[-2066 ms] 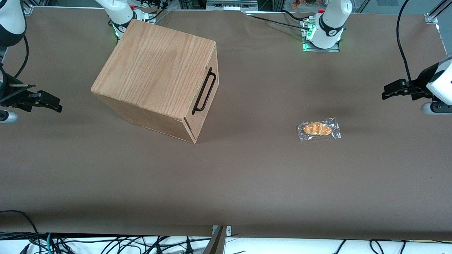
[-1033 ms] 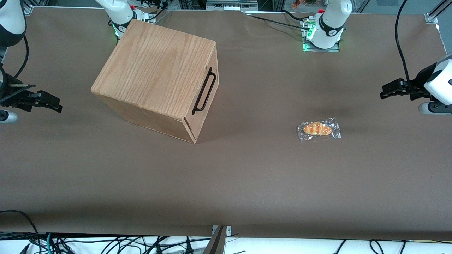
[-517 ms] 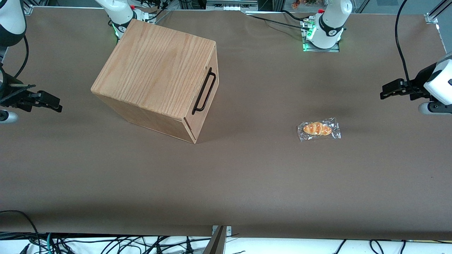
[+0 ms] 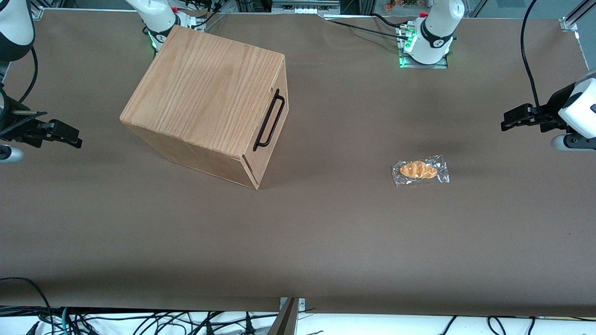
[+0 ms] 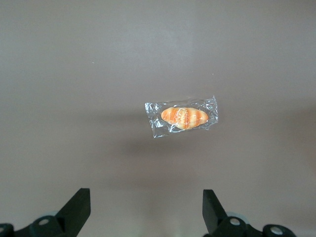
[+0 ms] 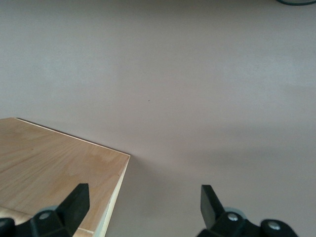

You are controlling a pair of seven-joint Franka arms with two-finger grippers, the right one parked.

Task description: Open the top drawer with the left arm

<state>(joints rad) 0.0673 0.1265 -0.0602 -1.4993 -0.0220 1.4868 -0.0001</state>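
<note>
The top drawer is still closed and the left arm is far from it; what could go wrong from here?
1. The hand, open and high at the working arm's end of the table, may sweep the wrapped bread lying between it and the cabinet.
2. The top drawer has a thin black handle set at an angle, so a misaligned hand could slip off.
3. Pulling might drag the whole cabinet.

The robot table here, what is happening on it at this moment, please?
The left arm's gripper hovers open and empty at the working arm's end of the table, touching nothing. The top drawer of the wooden cabinet is shut, and its black bar handle is not yet gripped. A wrapped bread roll lies on the table between cabinet and gripper.
</note>
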